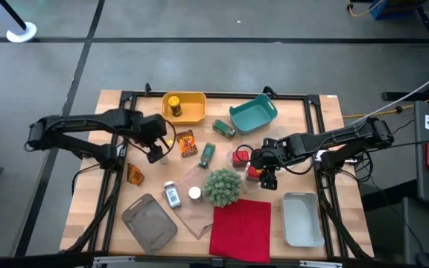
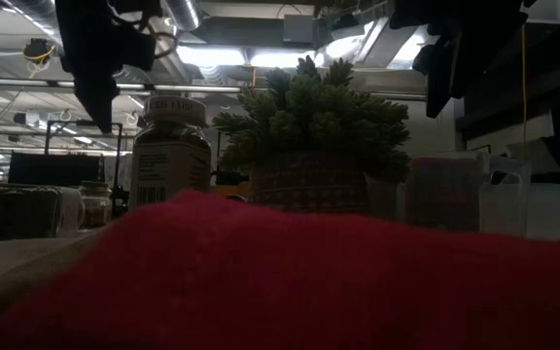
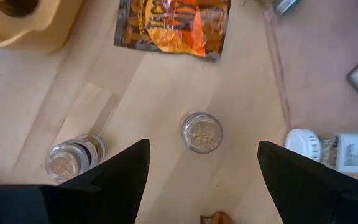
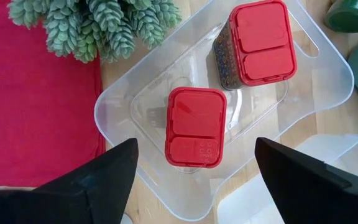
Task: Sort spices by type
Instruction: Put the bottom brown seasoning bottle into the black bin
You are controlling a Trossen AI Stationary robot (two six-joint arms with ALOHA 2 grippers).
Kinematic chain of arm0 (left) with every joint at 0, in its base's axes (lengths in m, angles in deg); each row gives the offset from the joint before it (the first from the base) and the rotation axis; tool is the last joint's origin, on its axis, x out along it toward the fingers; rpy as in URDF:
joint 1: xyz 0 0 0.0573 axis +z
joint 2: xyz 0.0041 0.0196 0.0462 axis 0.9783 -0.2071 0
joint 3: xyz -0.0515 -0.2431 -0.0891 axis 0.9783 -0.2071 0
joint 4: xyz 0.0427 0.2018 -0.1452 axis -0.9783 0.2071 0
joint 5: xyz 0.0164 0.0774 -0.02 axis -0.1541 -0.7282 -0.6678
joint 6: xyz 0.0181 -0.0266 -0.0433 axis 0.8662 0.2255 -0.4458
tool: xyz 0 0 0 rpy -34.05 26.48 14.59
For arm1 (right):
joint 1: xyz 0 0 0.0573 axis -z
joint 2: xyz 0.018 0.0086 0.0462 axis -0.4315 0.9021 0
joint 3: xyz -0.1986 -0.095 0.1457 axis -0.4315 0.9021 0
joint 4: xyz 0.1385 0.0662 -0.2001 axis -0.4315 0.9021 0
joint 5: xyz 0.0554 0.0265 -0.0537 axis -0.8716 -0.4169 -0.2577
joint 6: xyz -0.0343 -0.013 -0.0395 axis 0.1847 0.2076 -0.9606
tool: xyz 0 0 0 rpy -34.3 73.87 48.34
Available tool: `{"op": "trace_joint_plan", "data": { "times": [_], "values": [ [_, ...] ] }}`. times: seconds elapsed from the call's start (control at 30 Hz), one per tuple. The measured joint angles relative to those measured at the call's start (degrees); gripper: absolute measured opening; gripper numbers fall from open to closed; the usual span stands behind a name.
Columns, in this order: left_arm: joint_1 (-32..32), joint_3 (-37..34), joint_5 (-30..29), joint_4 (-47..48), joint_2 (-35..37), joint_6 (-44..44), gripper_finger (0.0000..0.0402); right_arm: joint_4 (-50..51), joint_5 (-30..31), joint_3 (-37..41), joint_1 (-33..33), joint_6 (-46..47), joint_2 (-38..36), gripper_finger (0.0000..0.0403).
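Above the small clear jar (image 3: 201,132) the left hand (image 1: 157,149) hangs wide; next it must lower and close. Right hand (image 1: 268,176) waits wide over the red tins (image 4: 195,126).

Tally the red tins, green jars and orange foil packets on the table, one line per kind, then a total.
Red tins: 2
Green jars: 2
Orange foil packets: 2
Total: 6

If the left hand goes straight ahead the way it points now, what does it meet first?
Most likely the small clear jar standing upright between the open fingers of the left hand, then the wooden table; depth is unclear.
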Motion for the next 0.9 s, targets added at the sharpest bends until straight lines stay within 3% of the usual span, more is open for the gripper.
{"op": "trace_joint_plan", "data": {
  "times": [0.53, 0.9],
  "values": [
    [-1.5, 0.0, -1.3, -0.8, -13.9, 0.6, 0.0282, 0.0, 0.0, 0.0, 0.0, 0.0, 0.0, 0.0324],
    [-1.5, -0.1, -1.3, -2.0, -19.5, 0.6, 0.0282, 0.0, 0.0, 0.0, 0.0, 0.0, 0.0, 0.0324]
  ]
}}
